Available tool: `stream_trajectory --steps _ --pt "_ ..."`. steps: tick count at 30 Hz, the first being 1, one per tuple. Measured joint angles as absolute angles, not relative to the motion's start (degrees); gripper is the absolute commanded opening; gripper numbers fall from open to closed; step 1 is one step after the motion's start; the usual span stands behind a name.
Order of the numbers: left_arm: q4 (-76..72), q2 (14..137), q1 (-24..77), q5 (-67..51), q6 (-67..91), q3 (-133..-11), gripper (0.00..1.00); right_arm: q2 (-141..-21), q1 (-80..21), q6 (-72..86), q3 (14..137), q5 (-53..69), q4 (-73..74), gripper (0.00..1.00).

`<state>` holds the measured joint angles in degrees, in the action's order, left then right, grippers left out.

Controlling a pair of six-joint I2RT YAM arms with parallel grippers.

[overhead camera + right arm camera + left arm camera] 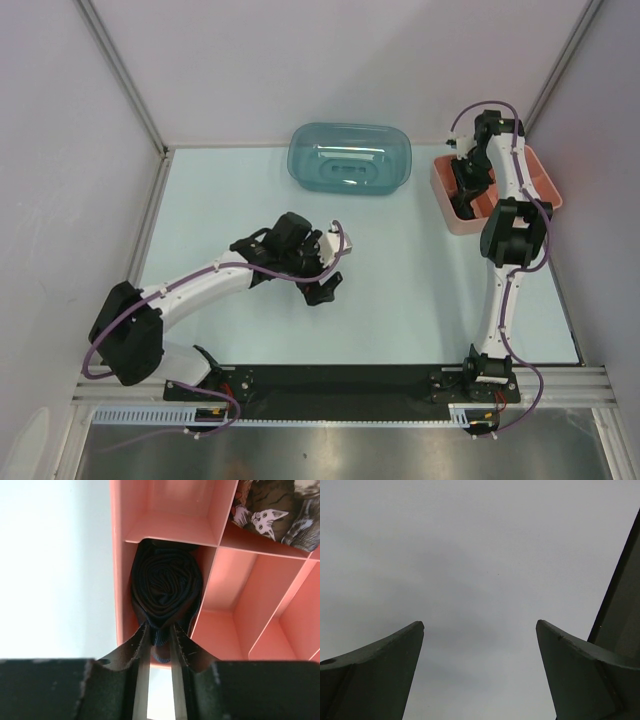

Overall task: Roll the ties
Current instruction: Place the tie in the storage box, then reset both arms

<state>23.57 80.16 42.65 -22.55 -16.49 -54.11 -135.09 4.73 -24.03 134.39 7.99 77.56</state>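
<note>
Right claw (pixel 160 631) on 1 rolled tie (pixel 165 582)

pale blue table (pixel 400 300); at far edge, teal see-through tub (pixel 350 160); well right of it, pink divided tray (pixel 540 178), cat-print cloth (pixel 275 510) in one compartment.

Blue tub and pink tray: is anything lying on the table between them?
Nothing: the top view shows only bare table between the blue tub and the pink tray.
</note>
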Motion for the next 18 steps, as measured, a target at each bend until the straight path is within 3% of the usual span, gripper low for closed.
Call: stream_trajectory --steps 9,11,18 --pt "24.6 79.6 39.3 -22.7 -15.4 -54.4 1.00 -134.5 5.7 -23.9 135.3 12.4 77.5 0.78" --pt "25.3 79.6 37.7 -22.9 -14.9 -55.4 0.99 -133.1 6.6 -23.5 135.3 14.3 77.5 0.97" --pt "29.7 80.5 26.5 -25.8 -10.9 -68.2 1.00 -118.0 12.3 -22.0 129.7 23.0 74.9 1.00"
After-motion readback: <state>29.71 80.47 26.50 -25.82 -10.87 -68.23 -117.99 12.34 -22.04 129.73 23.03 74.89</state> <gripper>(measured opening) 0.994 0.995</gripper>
